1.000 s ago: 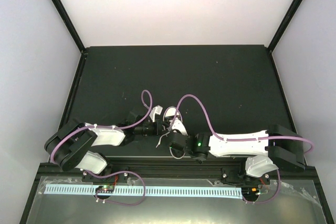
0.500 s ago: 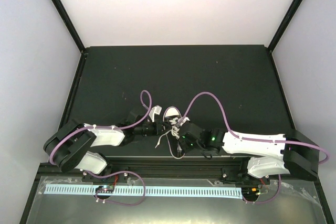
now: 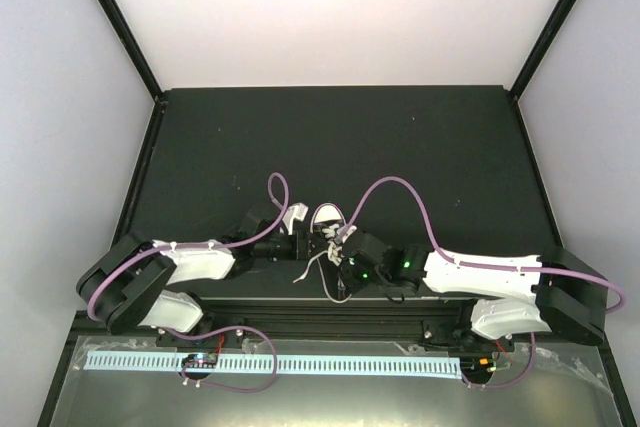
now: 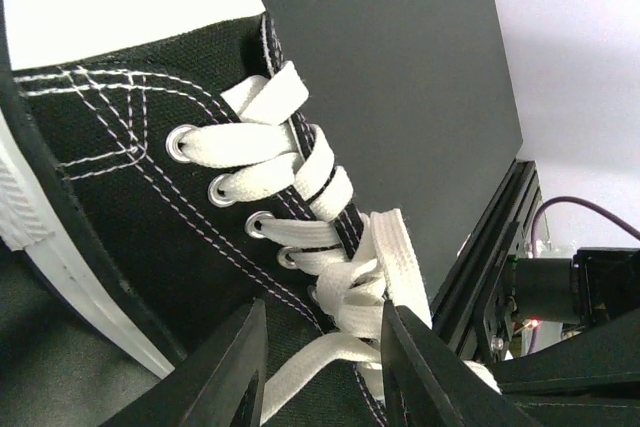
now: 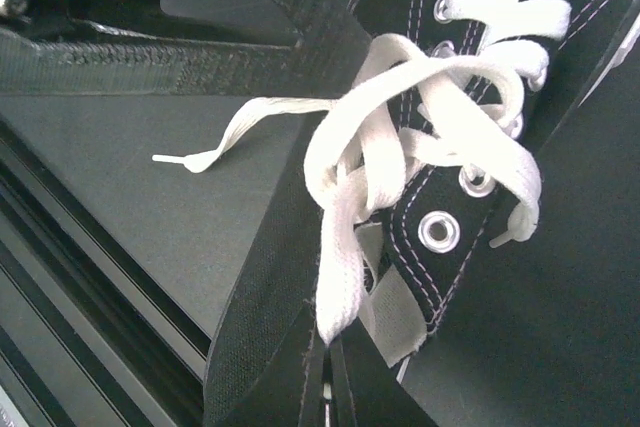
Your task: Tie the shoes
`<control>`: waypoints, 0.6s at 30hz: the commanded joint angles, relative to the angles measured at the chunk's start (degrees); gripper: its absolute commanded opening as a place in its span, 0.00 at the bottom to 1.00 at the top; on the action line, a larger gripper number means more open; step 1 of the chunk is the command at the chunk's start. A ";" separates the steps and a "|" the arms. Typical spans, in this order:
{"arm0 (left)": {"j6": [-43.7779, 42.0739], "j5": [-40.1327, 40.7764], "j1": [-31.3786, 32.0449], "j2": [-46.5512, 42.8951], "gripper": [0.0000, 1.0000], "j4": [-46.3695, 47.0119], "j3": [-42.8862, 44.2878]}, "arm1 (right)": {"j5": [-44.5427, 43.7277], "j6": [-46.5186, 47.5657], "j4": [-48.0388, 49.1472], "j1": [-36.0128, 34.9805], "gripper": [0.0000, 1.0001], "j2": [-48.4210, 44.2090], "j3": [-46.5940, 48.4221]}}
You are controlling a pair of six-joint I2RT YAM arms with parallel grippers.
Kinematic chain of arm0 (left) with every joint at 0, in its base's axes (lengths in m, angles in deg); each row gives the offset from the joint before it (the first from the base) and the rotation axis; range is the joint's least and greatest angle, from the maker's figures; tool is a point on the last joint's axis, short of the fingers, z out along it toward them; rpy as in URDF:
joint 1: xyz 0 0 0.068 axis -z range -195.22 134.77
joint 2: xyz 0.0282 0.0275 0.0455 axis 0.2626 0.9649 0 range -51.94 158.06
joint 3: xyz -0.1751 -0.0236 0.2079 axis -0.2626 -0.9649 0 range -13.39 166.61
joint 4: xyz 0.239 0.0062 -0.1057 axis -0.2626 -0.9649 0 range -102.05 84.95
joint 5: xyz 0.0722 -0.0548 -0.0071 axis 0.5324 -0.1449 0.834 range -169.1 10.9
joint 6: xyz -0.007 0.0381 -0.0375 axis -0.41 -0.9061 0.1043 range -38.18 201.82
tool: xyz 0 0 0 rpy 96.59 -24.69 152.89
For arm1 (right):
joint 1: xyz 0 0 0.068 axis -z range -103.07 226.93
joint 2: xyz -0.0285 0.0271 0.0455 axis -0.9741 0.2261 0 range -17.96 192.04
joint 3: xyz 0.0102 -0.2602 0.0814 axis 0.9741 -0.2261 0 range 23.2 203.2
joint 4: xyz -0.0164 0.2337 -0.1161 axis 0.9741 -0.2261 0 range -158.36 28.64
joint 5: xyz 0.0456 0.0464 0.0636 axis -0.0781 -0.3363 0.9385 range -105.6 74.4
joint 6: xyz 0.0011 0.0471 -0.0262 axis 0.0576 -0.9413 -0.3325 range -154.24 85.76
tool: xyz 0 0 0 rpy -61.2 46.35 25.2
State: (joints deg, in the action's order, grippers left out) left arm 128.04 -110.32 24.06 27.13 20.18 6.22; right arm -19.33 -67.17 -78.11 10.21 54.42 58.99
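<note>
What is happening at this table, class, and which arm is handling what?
Two robot arms are working on a small black sneaker near the front edge of the table. The right gripper is shut on a white lace, pinching it at the fingertips. The left gripper is open beside the shoe, with another lace strand crossing its gap. The laces are loosely looped, with no finished bow visible.

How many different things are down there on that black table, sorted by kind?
Black sneaker: 1, its white lace pinched in the right gripper
Robot arms: 2, the left arm and the right arm
Total: 3
</note>
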 commanded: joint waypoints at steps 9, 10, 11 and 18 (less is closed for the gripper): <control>-3.56 -2.91 -0.69 2.63 0.30 -1.27 3.80 | 0.85 -0.10 1.56 0.51 0.02 -0.14 -0.90; -3.43 -3.16 -0.70 2.82 0.29 -0.79 3.89 | 0.88 -0.12 1.56 0.46 0.02 -0.13 -0.90; -3.34 -3.45 -0.68 2.96 0.29 -0.41 4.04 | 0.91 -0.20 1.60 0.47 0.01 -0.16 -0.90; -2.75 -5.53 -0.68 4.96 0.29 1.80 4.82 | 0.92 -0.21 1.77 0.45 0.02 0.03 -0.99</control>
State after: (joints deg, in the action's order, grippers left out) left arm 125.48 -113.32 23.73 30.85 18.98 9.11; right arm -18.41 -67.35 -77.52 10.34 54.42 58.40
